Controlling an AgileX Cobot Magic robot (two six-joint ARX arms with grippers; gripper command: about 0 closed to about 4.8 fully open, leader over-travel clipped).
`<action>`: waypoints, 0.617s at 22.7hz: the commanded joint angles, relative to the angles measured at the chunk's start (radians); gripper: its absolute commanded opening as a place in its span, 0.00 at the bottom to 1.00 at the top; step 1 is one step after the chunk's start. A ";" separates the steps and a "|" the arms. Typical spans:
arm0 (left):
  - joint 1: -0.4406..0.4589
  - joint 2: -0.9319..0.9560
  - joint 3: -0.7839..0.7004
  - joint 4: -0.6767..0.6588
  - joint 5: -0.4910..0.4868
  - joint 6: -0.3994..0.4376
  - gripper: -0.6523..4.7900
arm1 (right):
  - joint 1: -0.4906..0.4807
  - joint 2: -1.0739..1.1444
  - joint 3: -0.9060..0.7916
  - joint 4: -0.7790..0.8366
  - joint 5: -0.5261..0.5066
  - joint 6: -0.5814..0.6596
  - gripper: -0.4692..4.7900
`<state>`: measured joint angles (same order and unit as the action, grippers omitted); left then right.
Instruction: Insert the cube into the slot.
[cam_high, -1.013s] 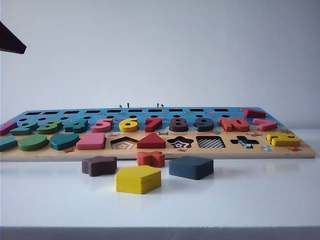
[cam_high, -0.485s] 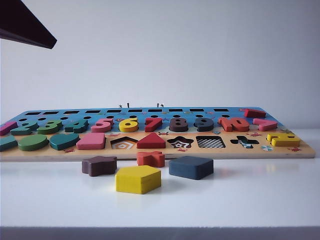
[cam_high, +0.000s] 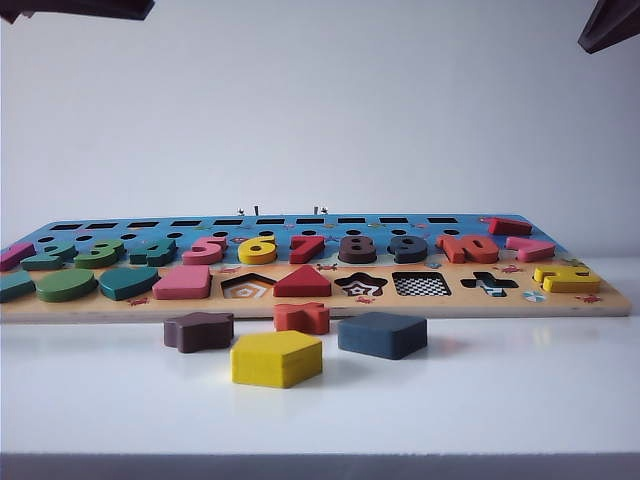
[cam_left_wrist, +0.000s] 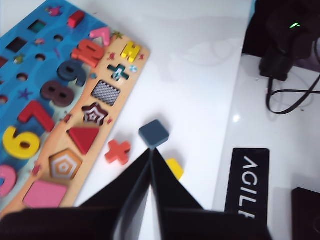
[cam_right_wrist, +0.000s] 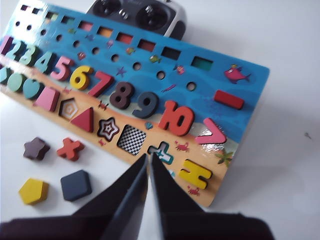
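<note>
The step in hand is judged to be the approach to the cube (cam_high: 382, 334), which has not yet been grasped. It lies flat on the white table (cam_high: 500, 400), just in front of the puzzle board (cam_high: 320, 300), between the yellow pentagon block (cam_high: 277, 358) and the board's edge, with the red cross block (cam_high: 302, 317) near it. The slot (cam_high: 421, 284) – the checkered square cut-out – is empty and lies beyond the cube, between the star cut-out (cam_high: 361, 286) and the cross cut-out (cam_high: 489, 284).

To do this well, one gripper should be opened before it is lowered, and the fingers should be set on two opposite flat sides of the cube, not on its rounded corners. The block is thin, so the fingers must come down close to the table. Care should be taken that the yellow pentagon is not pushed.

The left gripper (cam_left_wrist: 151, 156) hangs high above the table with its fingers pressed together and nothing between them; the cube (cam_left_wrist: 153, 133) appears just ahead of its tips. The right gripper (cam_right_wrist: 149, 161) is also closed and empty – the slot (cam_right_wrist: 132, 139) lies just ahead of its tips, and the cube (cam_right_wrist: 76, 185) is off to one side.
</note>
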<state>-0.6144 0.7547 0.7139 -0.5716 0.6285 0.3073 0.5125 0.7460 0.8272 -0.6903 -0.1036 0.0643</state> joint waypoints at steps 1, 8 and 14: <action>-0.014 0.037 0.050 -0.022 0.057 0.035 0.15 | 0.028 0.048 0.059 -0.099 -0.078 -0.050 0.28; -0.046 0.149 0.200 -0.080 0.082 0.043 0.15 | 0.149 0.215 0.142 -0.224 -0.179 -0.066 0.99; -0.043 0.163 0.202 -0.144 0.082 0.040 0.15 | 0.256 0.345 0.142 -0.248 -0.061 -0.055 1.00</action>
<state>-0.6594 0.9161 0.9119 -0.6891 0.7029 0.3443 0.7555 1.0767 0.9646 -0.9348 -0.2127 0.0071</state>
